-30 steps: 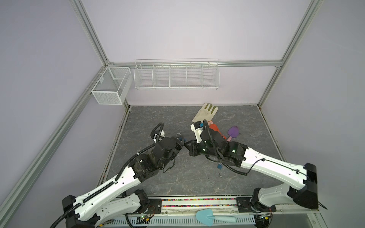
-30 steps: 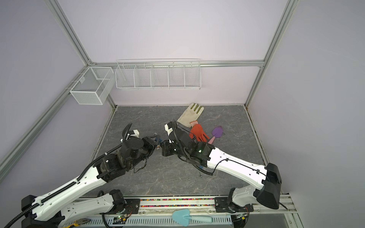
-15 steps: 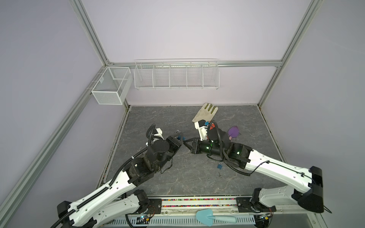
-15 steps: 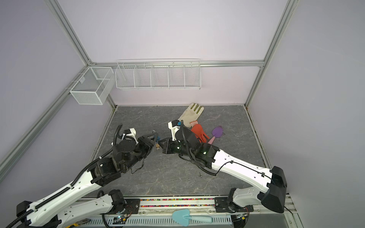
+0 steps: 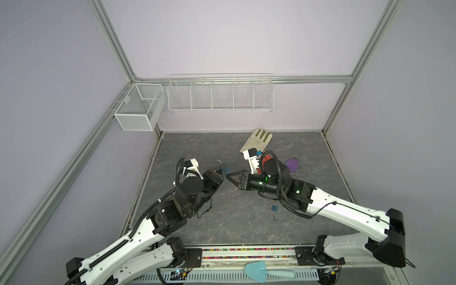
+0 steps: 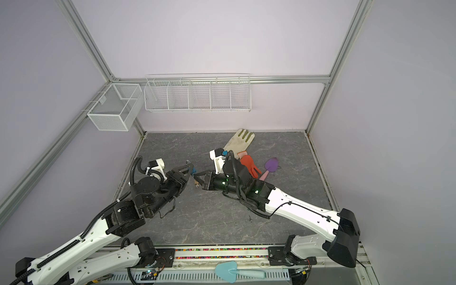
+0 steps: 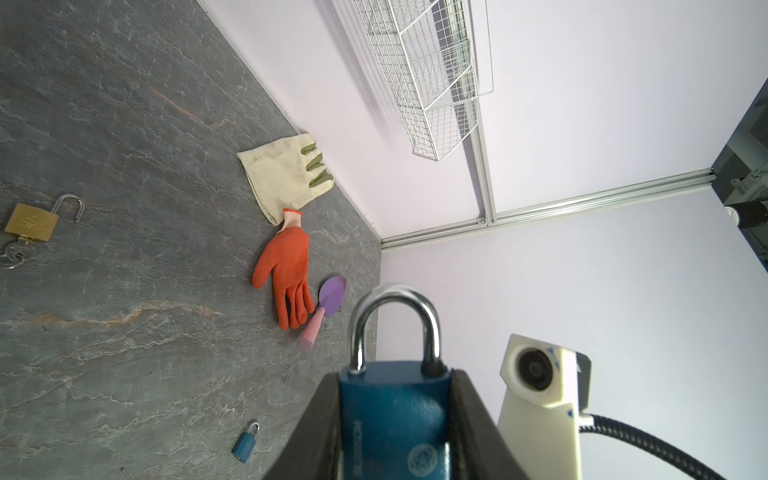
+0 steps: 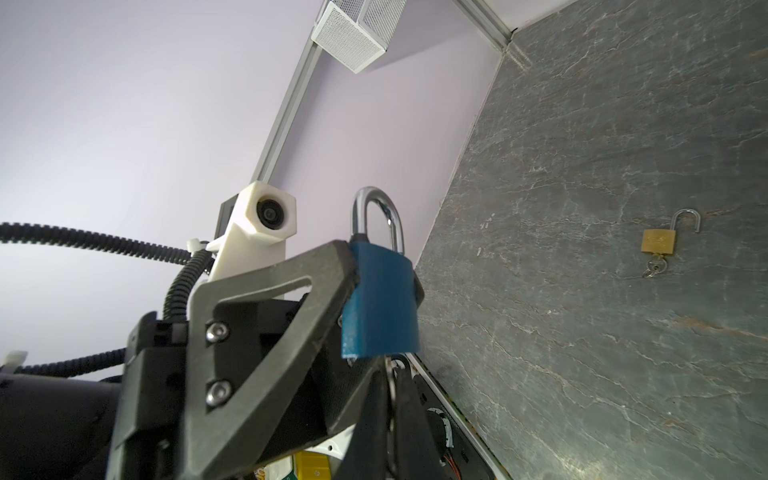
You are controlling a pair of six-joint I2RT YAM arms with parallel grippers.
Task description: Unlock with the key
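Overview, both top views. Your left pincer point(image 5: 222, 171) was clenched on the blue padlock point(image 5: 224, 169), carried clear of the grey floor point(image 5: 222, 222); your right pincer point(image 5: 228, 174) met it tip to tip, jaws pressed together. You held the lock in the air, I judge, so its keyway faced the opposite arm.

Left wrist view. Lock body sat squarely between the two fingers point(image 7: 322, 419), steel shackle point(image 7: 395, 324) standing out past the fingertips, both legs seated: not yet unlocked. Gripping the sides left the underside free.

Right wrist view. Right pincer's closed tips stood just under the lock's bottom face, pinching a thin metal piece that I took for the key point(image 8: 389, 370); whether it had entered the keyway I could not tell. Well beyond both pincers a brass padlock point(image 8: 658, 242) lay open on the floor, shackle swung out, its own key in it. Next you needed to open the right pincer and let go of the key.
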